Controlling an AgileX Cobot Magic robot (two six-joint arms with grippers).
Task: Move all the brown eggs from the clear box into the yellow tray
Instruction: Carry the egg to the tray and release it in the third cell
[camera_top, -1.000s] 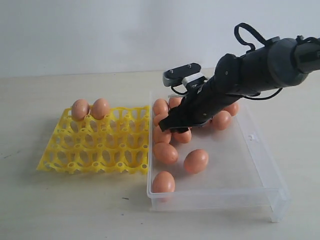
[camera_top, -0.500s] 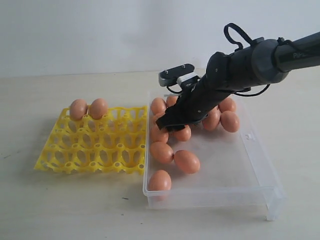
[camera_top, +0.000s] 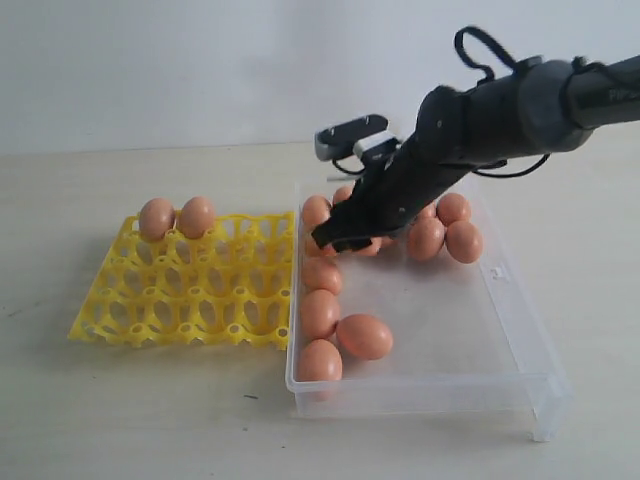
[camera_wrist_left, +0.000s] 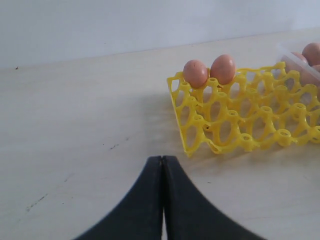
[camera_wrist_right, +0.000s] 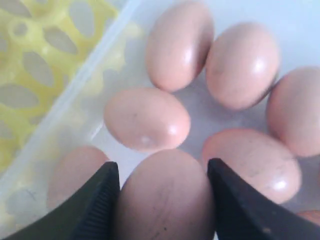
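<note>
Right gripper (camera_top: 335, 240) low at the clear box's (camera_top: 520, 380) tray-side wall, jaws wide apart, clamped on one egg (camera_wrist_right: 167, 200).
Brown eggs (camera_top: 440, 235) crowd the box's back end and tray-side wall; the floor away from the tray is bare. Yellow tray (camera_top: 180, 300) has two eggs (camera_top: 178, 217) at its back outer corner. Left gripper (camera_wrist_left: 162, 165) is pinched closed, empty, above the table (camera_wrist_left: 75, 125).

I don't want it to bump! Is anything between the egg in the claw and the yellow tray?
Loose eggs and the clear box's low wall, beside the yellow tray, stand between it and the egg in the right gripper.
</note>
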